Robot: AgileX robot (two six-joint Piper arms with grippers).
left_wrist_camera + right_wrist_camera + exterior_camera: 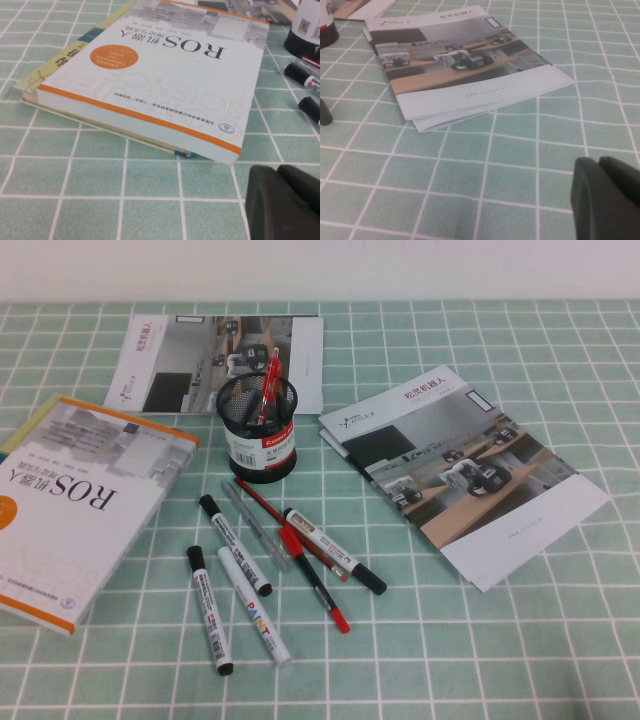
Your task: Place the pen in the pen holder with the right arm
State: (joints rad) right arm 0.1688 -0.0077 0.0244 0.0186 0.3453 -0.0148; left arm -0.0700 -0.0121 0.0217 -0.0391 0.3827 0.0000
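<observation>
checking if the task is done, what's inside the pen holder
A red pen stands inside the pen holder, leaning on the rim; its lower end is blurred behind the mesh. Left claw and right claw hover, away from it.

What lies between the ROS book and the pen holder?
Only bare checked tablecloth separates the ROS book from the pen holder, in the high view; both hands are off that view.

A bench (pixel 560 640) covered in a green cloth with a white grid carries everything. A thick white-and-orange ROS book (pixel 75 500) lies flat at the left. Two glossy grey-and-white brochures lie on it, one (pixel 215 360) at the back, one (pixel 465 475) at the right. A black wire-mesh pen holder (pixel 258 428) stands between them. In front of it lies a loose cluster of markers and pens: black-capped white markers (pixel 233 543), a grey pen (pixel 256 525), and a black-barrelled pen with red ends (pixel 315 578).
</observation>
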